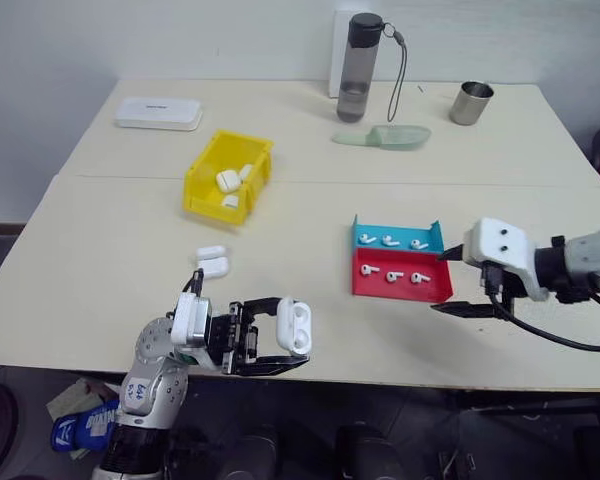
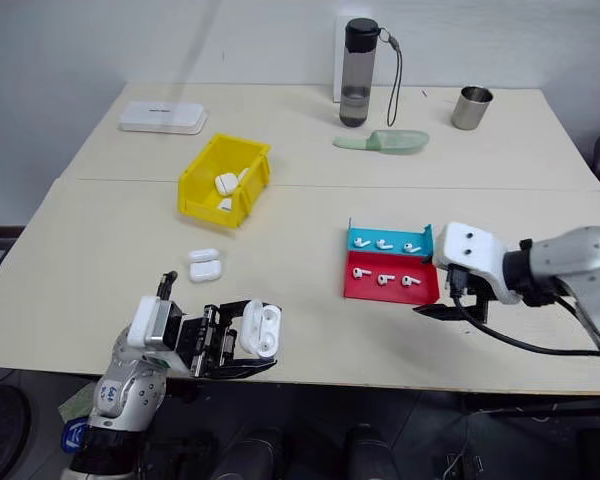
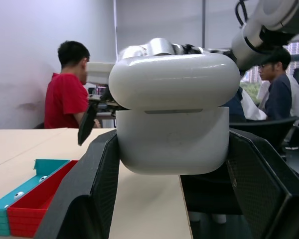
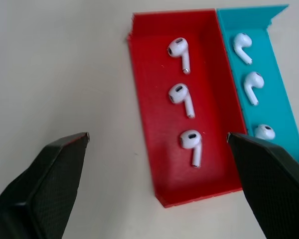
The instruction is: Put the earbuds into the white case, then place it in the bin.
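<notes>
1. Table [image 1: 100, 300]: yellow bin [image 1: 202, 187] (already has cases in it) at mid-left.
2. Red-and-blue tray [image 1: 435, 290] holds six earbuds [image 4: 191, 141].
3. Right gripper [image 4: 157, 142] spread wide above the red half.
4. Left gripper [image 1: 280, 337] pinching the open white case [image 1: 294, 328] near the table's front edge.

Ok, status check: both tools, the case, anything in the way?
Left tool shut on open white case, above the table's near edge. Right tool open over red tray, three earbuds inside. Nothing blocking.
</notes>
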`<state>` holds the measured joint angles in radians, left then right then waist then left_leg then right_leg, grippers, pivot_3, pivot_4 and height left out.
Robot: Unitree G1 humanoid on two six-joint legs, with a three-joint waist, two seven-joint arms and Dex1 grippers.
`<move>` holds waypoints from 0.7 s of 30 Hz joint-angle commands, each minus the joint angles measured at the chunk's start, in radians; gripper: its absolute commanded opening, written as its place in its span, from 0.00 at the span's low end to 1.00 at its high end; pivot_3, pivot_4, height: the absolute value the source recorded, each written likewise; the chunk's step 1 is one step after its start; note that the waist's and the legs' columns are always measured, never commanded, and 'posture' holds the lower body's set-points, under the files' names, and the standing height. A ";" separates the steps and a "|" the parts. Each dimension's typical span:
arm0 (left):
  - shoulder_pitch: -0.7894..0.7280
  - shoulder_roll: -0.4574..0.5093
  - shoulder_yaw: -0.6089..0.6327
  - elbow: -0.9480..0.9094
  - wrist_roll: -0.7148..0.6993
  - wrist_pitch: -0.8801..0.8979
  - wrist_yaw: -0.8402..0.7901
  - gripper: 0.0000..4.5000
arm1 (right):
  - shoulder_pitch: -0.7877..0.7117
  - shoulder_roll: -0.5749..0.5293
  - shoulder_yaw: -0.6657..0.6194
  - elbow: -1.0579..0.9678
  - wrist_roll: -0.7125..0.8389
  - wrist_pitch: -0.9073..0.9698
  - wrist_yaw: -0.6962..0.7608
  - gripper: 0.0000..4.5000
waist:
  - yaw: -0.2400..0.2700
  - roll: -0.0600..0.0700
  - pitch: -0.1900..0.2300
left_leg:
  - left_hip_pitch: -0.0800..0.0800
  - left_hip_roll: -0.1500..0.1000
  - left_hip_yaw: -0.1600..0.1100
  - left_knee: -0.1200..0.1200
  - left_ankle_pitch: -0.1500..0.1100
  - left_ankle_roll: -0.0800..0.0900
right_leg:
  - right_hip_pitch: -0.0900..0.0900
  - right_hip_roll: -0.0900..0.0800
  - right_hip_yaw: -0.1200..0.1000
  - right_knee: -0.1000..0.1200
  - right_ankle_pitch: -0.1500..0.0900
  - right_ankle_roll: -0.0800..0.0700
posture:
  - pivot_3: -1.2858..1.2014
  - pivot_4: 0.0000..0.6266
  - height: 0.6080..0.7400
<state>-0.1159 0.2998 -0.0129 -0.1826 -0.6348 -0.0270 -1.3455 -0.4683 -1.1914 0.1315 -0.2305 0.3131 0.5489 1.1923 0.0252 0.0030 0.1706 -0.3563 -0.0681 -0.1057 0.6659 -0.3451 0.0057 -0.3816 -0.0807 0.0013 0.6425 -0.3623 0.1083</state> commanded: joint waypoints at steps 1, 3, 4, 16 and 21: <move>0.004 0.037 0.014 -0.031 -0.020 0.002 -0.001 0.62 | -0.109 0.025 0.092 0.027 -0.071 0.036 0.053 0.96 | -0.002 0.000 0.000 | 0.000 0.000 0.000 0.000 0.000 0.000 | -0.001 0.000 0.000 0.001 0.000 0.000 | 0.52 0.24 1.00; 0.007 0.049 0.012 -0.037 -0.026 0.006 -0.001 0.62 | -0.143 0.047 0.130 0.054 -0.106 0.029 0.065 0.87 | -0.003 0.000 0.000 | -0.001 0.000 0.001 -0.001 0.000 -0.001 | -0.003 0.000 0.001 0.003 0.000 0.000 | 0.52 0.24 1.00; 0.010 0.053 0.010 -0.041 -0.027 0.007 0.002 0.62 | -0.157 0.062 0.146 0.072 -0.127 0.023 0.063 0.79 | -0.003 0.000 0.000 | -0.001 0.001 0.001 -0.001 0.000 -0.001 | -0.003 0.000 0.001 0.003 0.000 0.000 | 0.52 0.24 1.00; 0.038 0.061 -0.007 -0.100 -0.016 0.017 0.072 0.62 | -0.261 0.174 0.223 0.222 -0.279 -0.021 0.078 0.57 | -0.003 0.000 0.000 | -0.012 0.000 0.003 0.004 0.000 -0.001 | -0.016 0.000 0.002 0.011 0.000 0.000 | 0.52 0.24 1.00; 0.063 0.060 -0.014 -0.102 -0.013 0.002 0.073 0.62 | -0.274 0.205 0.240 0.274 -0.330 -0.048 0.080 0.57 | -0.003 0.000 0.000 | -0.012 0.000 0.003 0.005 0.000 -0.001 | -0.016 0.000 0.002 0.011 0.000 0.000 | 0.52 0.24 1.00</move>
<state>-0.0621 0.3570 -0.0200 -0.2388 -0.6415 -0.0083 -1.2726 -0.7237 -0.9879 0.3815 0.0366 0.0012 0.5198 1.2680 0.0223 0.0028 0.1707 -0.3685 -0.0677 -0.1031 0.6713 -0.3453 0.0046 -0.3977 -0.0804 0.0035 0.6536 -0.3622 0.1084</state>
